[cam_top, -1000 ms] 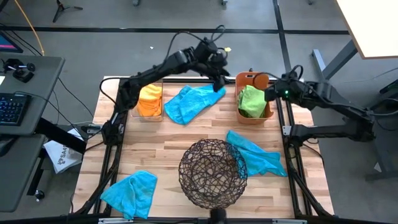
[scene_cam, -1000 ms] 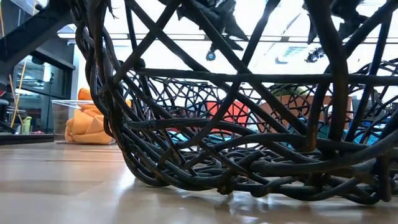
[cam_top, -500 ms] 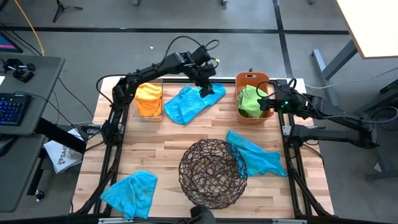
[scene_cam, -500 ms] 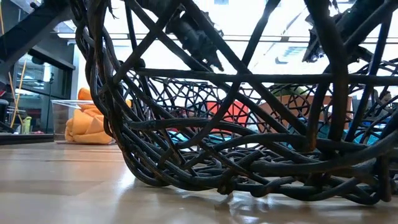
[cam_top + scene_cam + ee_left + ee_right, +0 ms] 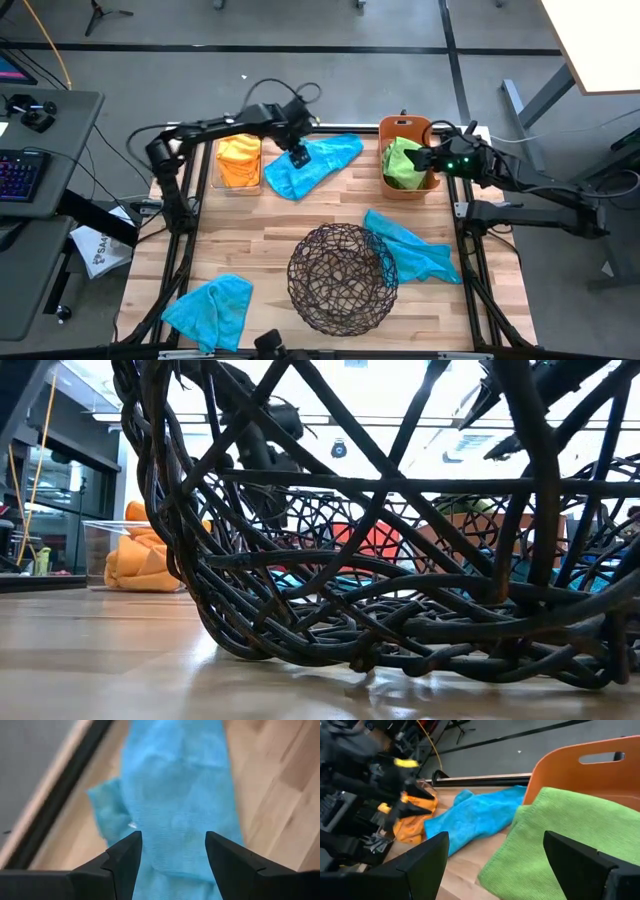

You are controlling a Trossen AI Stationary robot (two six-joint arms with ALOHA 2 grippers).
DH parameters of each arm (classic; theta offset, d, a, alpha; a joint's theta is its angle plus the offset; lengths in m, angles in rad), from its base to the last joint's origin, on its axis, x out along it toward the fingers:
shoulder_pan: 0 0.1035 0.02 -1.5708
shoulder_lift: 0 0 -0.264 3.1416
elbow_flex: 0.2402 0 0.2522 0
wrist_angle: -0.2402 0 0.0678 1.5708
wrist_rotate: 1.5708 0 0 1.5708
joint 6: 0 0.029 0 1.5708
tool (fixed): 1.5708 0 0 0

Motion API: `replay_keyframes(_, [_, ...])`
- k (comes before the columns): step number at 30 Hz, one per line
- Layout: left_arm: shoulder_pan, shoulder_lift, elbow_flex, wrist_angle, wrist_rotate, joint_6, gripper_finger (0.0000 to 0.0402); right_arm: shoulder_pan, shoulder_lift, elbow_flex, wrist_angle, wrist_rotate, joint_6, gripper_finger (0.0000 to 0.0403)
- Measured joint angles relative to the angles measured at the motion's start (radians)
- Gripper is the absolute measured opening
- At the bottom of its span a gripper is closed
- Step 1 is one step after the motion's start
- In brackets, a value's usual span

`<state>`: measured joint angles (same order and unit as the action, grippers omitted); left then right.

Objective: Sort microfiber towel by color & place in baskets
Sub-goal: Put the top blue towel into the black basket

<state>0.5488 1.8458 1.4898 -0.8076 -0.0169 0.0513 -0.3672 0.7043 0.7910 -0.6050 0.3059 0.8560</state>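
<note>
My left gripper [image 5: 298,157] [image 5: 172,837] is open just above a turquoise towel [image 5: 312,165] [image 5: 175,795] that lies flat at the far middle of the table. My right gripper [image 5: 425,160] [image 5: 495,840] is open beside the salmon-orange bin [image 5: 408,132] [image 5: 570,765], which holds a lime green towel [image 5: 402,162] [image 5: 560,835]. The clear bin [image 5: 240,160] holds an orange towel [image 5: 140,555]. The wire bowl [image 5: 343,278] stands near the near edge. A second turquoise towel [image 5: 415,250] lies against its right side. A third [image 5: 210,310] lies at the near left corner.
The wire bowl [image 5: 380,560] fills the low view. Bare wood lies between the far bins and the bowl, and left of the bowl. A desk with a keyboard [image 5: 20,170] stands off the table's left edge. Black frame rails run along both sides of the table.
My left gripper has swung from beside the orange bin toward the table's left and slightly nearer, ending over the middle of the far turquoise towel. My right arm has come lower, with its gripper edging toward the orange bin.
</note>
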Motion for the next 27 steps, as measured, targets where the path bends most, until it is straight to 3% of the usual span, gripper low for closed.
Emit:
replay_keyframes(10, [-0.013, 0.310, 0.290, -0.243, 0.030, 0.003, 0.0200, 0.000, 0.089, 0.000, 0.033, -0.037, 0.028, 0.0320])
replay_keyframes(17, [-0.040, 0.390, 0.290, -0.226, -0.133, 0.006, 0.0199, 0.000, 0.115, 0.000, 0.097, -0.073, 0.087, 0.0320])
replay_keyframes(27, [-0.055, 0.458, 0.295, -0.212, -0.134, 0.052, 0.0199, 0.001, 0.110, 0.000, 0.306, -0.191, 0.104, 0.0320])
